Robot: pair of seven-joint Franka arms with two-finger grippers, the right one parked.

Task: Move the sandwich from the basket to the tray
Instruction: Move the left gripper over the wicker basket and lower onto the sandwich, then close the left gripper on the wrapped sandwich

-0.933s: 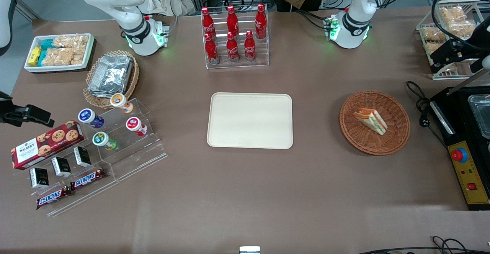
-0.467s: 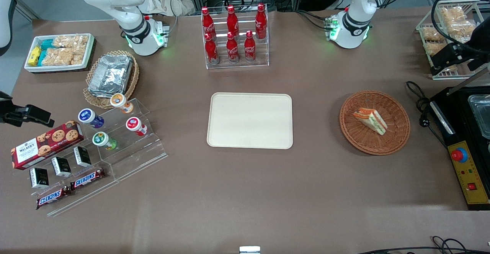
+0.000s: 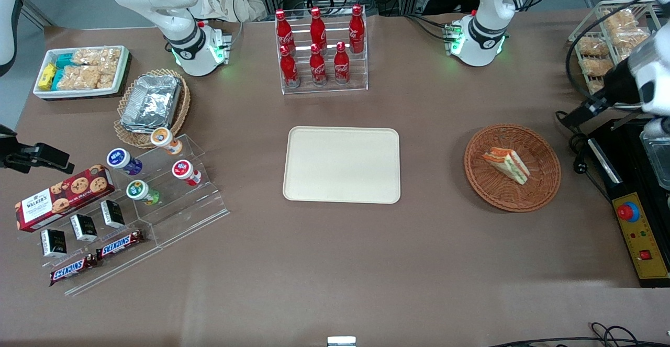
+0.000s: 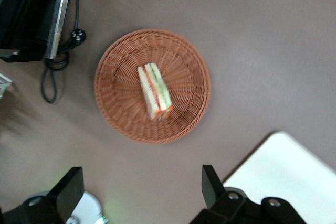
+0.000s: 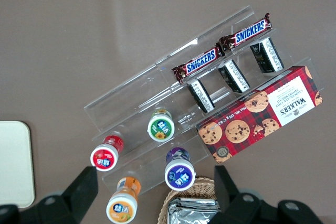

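The sandwich, a white-bread wedge with orange and green filling, lies in the round reddish-brown basket toward the working arm's end of the table. My left gripper hangs high above the table beside the basket, over the black cable. It is open, with the fingers wide apart and nothing between them. The cream tray lies flat and bare at the table's middle.
A black control box with a red button and a coiled cable lie beside the basket. A wire rack of snack bags stands farther from the camera. A stand of cola bottles stands farther from the camera than the tray.
My left gripper has swung down and nearer to the basket, coming off the wire rack to above the cable. The sandwich, basket and tray have not moved.
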